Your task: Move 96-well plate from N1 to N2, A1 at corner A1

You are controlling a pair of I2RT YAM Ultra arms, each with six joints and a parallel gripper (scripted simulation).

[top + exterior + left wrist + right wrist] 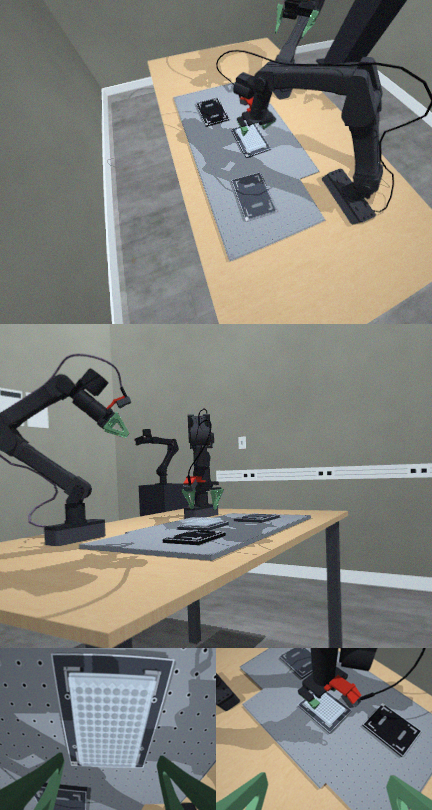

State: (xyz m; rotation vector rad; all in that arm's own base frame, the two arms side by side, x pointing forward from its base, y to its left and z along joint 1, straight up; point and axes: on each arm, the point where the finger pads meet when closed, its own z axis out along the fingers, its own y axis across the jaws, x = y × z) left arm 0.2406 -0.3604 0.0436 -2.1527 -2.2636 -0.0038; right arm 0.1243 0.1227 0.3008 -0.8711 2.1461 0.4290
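Observation:
The white 96-well plate point(251, 140) sits flat in the middle black nest on the grey baseplate point(245, 165). My left gripper point(255, 125) hangs straight above the plate's far end, open and empty, its green fingers apart from the plate. In the left wrist view the plate point(110, 718) fills the middle, with the open fingers on either side of its near end. My right gripper point(295, 20) is open and empty, high above the table's far end. In the right wrist view its fingers frame the plate point(328, 709) from afar.
Two empty black nests lie on the baseplate, one at each end point(212, 111) point(254, 196). The left arm's base point(350, 196) stands on the wooden table beside the baseplate. The left arm's forearm crosses above the baseplate's edge.

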